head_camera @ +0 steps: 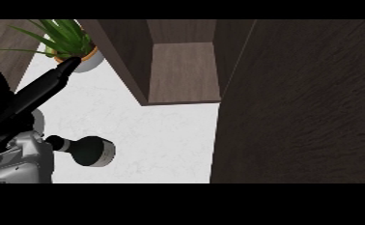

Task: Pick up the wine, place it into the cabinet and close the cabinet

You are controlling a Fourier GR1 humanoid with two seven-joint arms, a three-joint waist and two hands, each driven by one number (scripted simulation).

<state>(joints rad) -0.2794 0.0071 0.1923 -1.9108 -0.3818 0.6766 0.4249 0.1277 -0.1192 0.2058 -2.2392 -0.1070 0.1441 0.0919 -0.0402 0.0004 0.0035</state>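
Left robot hand (39, 86) shows as a long black finger stretched toward the plant (71, 45), straight and holding nothing; I see no right hand. I take the cabinet (182, 69) as landmark: its door (292, 108) stands open to the right, the shelf bare. The wine (89, 150) stands upright on the white table (157, 132), well below and left of the cabinet, beside my grey forearm. I judge it glass: heavy, stiff, slippery, breakable, apt to tip. I'd wrap the body, not the thin neck.
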